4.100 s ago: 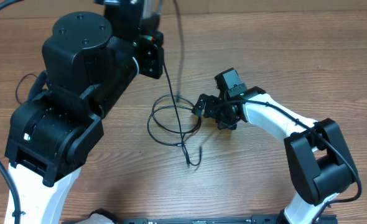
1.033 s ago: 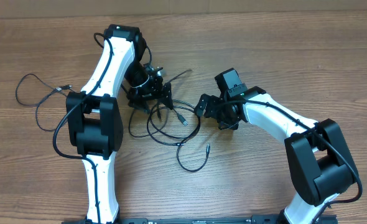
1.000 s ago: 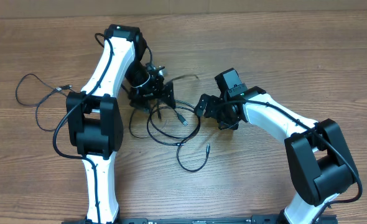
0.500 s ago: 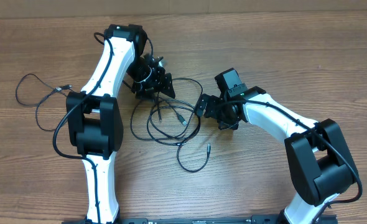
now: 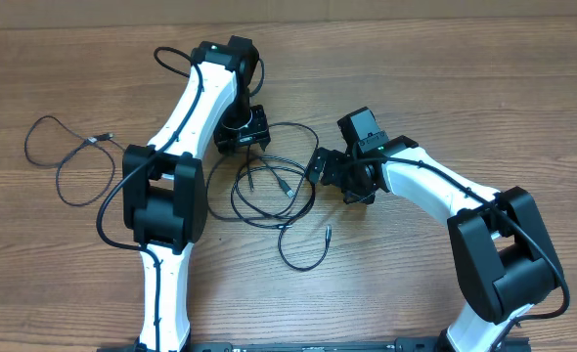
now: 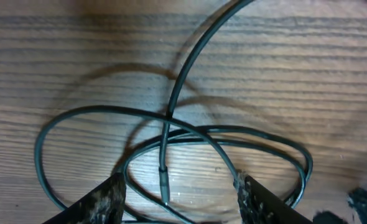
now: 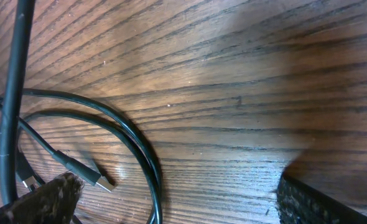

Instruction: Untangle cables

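Note:
Several thin black cables [image 5: 287,186] lie looped over one another at the table's middle, and one loop trails toward the front [image 5: 303,262]. A separate cable [image 5: 101,138] lies alone at the left. My left gripper [image 5: 242,137] hangs over the tangle's back-left edge. In the left wrist view it [image 6: 180,202] stands open, with crossing loops [image 6: 196,134] and a cable end [image 6: 163,186] between the fingers. My right gripper [image 5: 320,166] sits at the tangle's right edge. In the right wrist view it [image 7: 177,199] is wide open, with two cable strands [image 7: 147,163] and a silver plug [image 7: 102,182] between the fingers.
Thicker black wires run along the left arm [image 5: 171,54] and near its base [image 5: 108,210]. The wooden table's back edge [image 5: 416,12] runs along the top of the overhead view.
My left arm has come down and toward the front, over the tangle's back-left edge, and its jaws have opened partway. A cable end that stuck up now lies in a loop. The right arm is still.

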Available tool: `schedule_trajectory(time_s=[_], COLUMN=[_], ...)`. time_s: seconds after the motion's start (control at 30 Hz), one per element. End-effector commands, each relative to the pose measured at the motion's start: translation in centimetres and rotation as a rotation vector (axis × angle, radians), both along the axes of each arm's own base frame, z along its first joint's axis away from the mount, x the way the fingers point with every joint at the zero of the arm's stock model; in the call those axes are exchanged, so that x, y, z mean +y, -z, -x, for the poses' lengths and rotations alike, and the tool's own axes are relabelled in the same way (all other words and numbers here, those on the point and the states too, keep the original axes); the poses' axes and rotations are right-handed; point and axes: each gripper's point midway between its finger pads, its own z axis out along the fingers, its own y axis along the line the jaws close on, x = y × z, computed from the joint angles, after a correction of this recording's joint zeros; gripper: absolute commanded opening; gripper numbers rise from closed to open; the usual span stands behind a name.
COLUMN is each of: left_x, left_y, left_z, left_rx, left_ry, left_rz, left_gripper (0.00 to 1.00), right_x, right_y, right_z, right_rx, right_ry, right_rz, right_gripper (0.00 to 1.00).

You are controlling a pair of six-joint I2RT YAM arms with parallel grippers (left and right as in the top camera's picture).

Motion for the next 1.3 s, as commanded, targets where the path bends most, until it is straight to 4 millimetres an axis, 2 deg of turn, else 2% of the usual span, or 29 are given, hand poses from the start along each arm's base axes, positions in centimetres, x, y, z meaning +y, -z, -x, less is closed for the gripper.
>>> schedule_trajectory(time_s=[0.0,0.13,0.47,0.6,0.87,0.97,1.13,1.2,1.27], left_x=[0.4,0.4,0.5,0.6,0.1,0.4,0.6,0.7,0.8], left_y=[0.9,1.6,6.1,6.4,6.5,6.7,7.7,8.6,9.1], left_z=[-0.1,0.0,0.6,0.3,-1.8,-1.7,-1.0,-0.6,-0.3], left_rx=[0.001,0.004,-0.007,-0.022,-0.110,-0.107,-0.090,-0.086,-0.085], left_ry=[-0.028,-0.031,-0.031,-0.032,-0.030,-0.028,-0.025,-0.009,0.010], left_rz=[-0.048,-0.048,-0.043,-0.043,-0.025,-0.044,-0.049,-0.049,-0.048], left_gripper=[0.56,0.52,0.52,0.51,0.48,0.39,0.34,0.16,0.06], right_x=[-0.7,-0.7,-0.7,-0.7,-0.7,-0.7,-0.7,-0.7,-0.7], right_y=[0.6,0.6,0.6,0.6,0.5,0.5,0.5,0.5,0.5], right_z=[0.1,0.1,0.1,0.1,0.0,0.0,0.0,0.0,0.0], right_rx=[0.003,0.003,0.003,0.003,0.001,0.000,0.000,0.000,0.000], right_ry=[0.012,0.012,0.012,0.012,0.012,0.012,0.012,0.012,0.012], right_rz=[0.037,0.037,0.037,0.037,0.036,0.035,0.036,0.036,0.036], right_gripper=[1.00,1.00,1.00,1.00,1.00,1.00,1.00,1.00,1.00])
